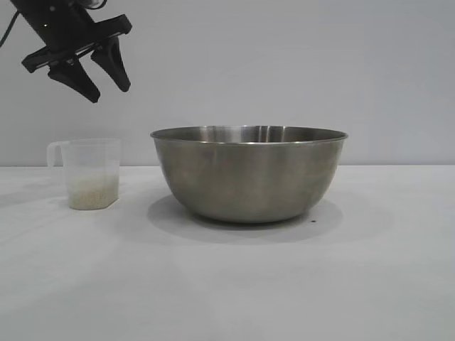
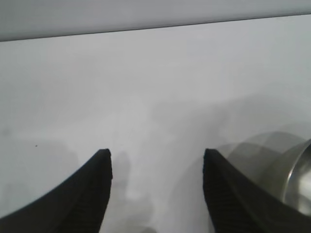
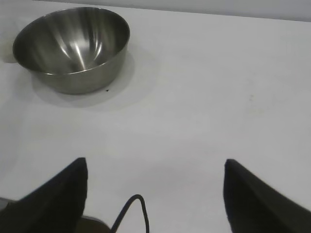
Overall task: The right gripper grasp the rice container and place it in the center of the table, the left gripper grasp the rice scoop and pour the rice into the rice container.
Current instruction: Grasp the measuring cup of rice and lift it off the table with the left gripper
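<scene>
translucent rice scoop (image 1: 91, 174) on table, below open, empty left gripper (image 1: 110, 89)

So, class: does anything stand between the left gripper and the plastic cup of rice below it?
Nothing visible does. The left gripper hangs open above the cup, with only bare wall between them; the steel bowl sits off to the side.

Evenly lit, bright, soft overhead light. Broad soft shadow on table (image 1: 398, 284) beneath rice container (image 1: 249, 174), mostly front/left in exterior view. Mild specular streaks inside container in right wrist view, no blown glare. Left wrist view soft: fingers (image 2: 73, 194) blurred, container edge out of focus.
</scene>
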